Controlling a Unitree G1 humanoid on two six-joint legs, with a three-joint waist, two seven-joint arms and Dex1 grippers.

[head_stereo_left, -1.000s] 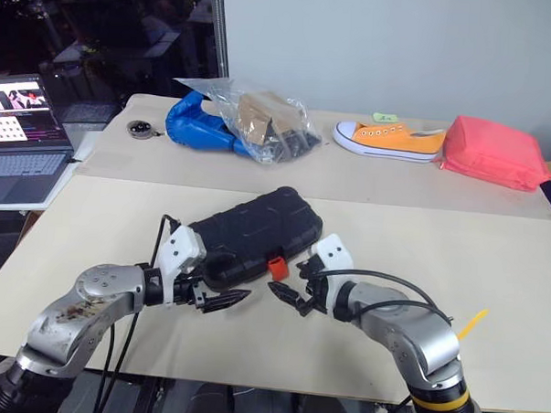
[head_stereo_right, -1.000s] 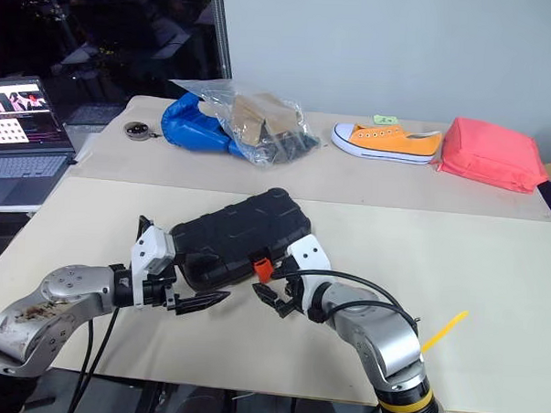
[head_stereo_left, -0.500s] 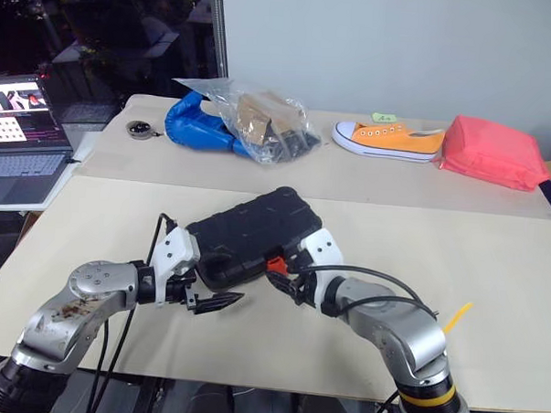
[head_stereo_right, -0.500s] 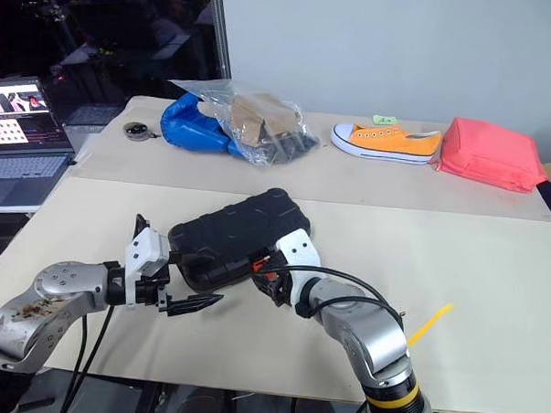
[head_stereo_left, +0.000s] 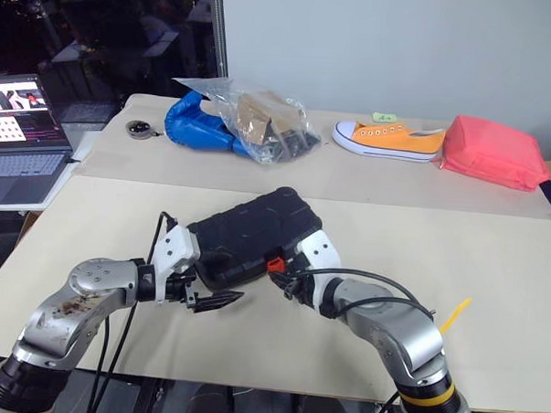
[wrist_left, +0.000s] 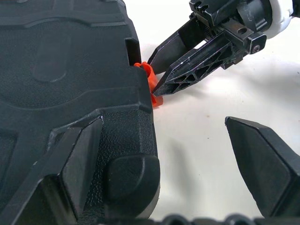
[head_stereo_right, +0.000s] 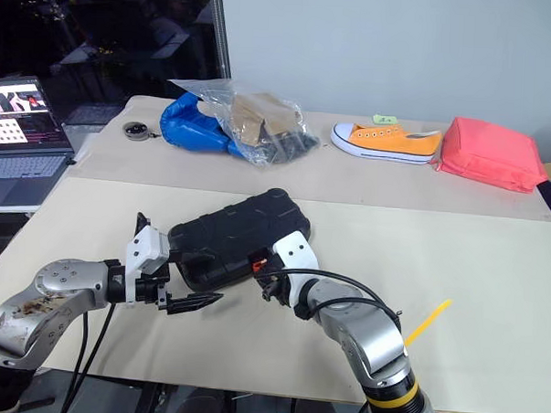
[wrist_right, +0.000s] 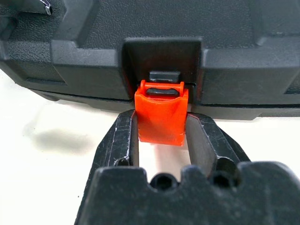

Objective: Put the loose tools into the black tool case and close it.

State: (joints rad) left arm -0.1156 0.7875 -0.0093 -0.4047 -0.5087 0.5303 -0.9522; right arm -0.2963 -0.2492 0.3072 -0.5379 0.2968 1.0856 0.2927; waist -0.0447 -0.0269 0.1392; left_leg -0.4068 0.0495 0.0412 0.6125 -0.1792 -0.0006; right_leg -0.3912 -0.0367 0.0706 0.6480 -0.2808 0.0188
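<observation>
now the black tool case [head_stereo_left: 251, 237] lies shut on the bench [head_stereo_left: 439, 241]; our right fingers [wrist_right: 124, 140] pinch its orange latch [wrist_right: 161, 112], left fingers [wrist_left: 262, 159] wide and empty; we judge only latching remains

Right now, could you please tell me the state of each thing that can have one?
Case: lid down, flat on the table.
Latch: hanging down, not snapped up.
Right gripper: shut on latch.
Left gripper: open, holding nothing.
Laptop: open, screen lit.

Bare beige tabletop [head_stereo_left: 439, 241] lay open at right; a closed, ribbed black plastic tool case [head_stereo_left: 251, 233] blocked centre frame.
</observation>
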